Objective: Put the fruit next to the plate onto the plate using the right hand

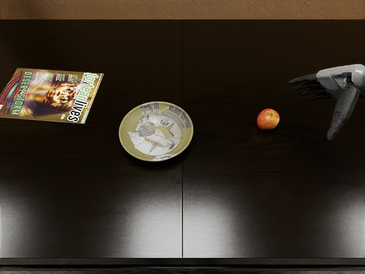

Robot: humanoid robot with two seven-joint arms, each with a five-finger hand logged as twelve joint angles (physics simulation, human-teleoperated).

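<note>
Red-yellow, the small round apple [268, 119] is sitting right of centre, well apart from the yellow ceramic plate [155, 131]. Our grey right hand [337, 85] is hovering upper right, fingers spread, empty; we are planning an even, centred wrap.

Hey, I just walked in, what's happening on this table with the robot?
The robot's right hand is in at the right edge, over the dark table, fingers spread and holding nothing. A red-and-yellow apple sits on the table between the hand and the patterned plate, touching neither. There is no fruit on the plate, so the apple has not yet been picked up. A magazine lies flat at the far left. The left arm is out of view.
</note>
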